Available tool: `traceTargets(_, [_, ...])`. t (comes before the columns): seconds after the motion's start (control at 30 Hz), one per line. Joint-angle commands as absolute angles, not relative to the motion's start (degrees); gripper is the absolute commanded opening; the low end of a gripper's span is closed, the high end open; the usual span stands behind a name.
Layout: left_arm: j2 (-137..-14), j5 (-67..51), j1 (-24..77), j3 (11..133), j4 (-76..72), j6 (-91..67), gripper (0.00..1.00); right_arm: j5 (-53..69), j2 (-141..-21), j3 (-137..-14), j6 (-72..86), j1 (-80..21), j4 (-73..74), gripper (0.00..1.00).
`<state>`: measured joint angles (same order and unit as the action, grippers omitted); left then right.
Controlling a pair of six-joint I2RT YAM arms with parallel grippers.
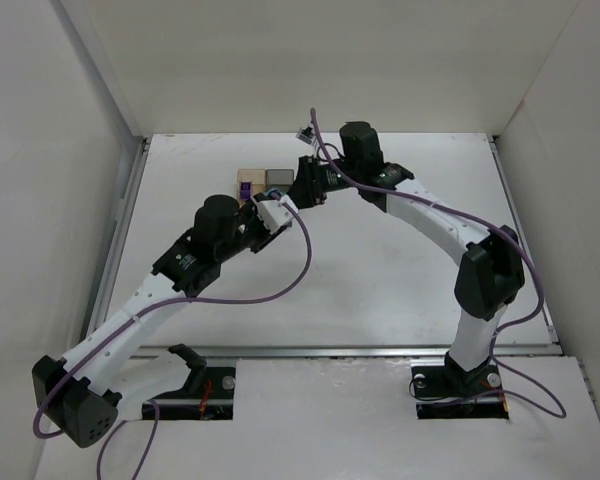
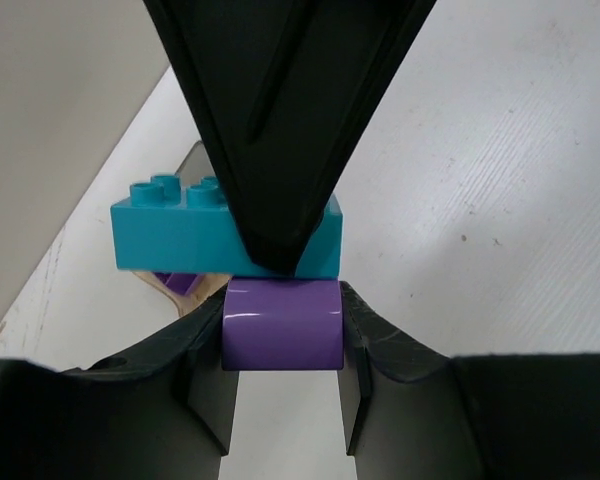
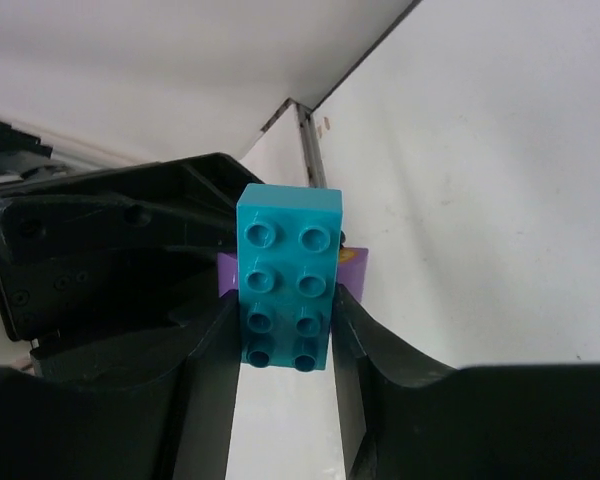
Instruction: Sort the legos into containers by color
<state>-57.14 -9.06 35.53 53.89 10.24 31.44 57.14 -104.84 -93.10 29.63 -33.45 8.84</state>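
A purple plastic brick (image 2: 282, 330) is gripped in the left pincer (image 2: 282, 350), touching a teal studded brick (image 3: 288, 255) clamped in the right pincer (image 3: 285, 345); an amber translucent box (image 1: 248, 181) lies just beyond.

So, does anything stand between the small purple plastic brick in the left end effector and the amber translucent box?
Yes. The teal plastic brick, clamped in the right end effector, sits against the purple brick in the left end effector, and in the left wrist view it covers most of the amber box beyond.
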Motion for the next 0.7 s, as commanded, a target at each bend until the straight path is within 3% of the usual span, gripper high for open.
traceTargets(0.0, [-54.7, -6.9, 35.6, 51.6, 14.1, 29.7, 0.0, 44.5, -104.6, -92.6, 33.9, -28.9, 5.9, 0.0])
traceTargets(0.2, [-52.5, -4.8, 35.6, 47.3, 17.1, 27.0, 0.0, 27.4, -107.1, -94.9, 42.7, -26.0, 5.3, 0.0])
traceTargets(0.43, [-52.6, 1.5, 35.0, 45.2, 15.6, 22.5, 0.0, 25.2, -118.4, -103.9, 44.5, -28.0, 4.2, 0.0])
traceTargets(0.67, [-56.2, 8.2, 33.9, 43.9, 13.0, 19.2, 0.0, 26.6, -131.4, -112.2, 47.5, -31.5, 4.2, 0.2])
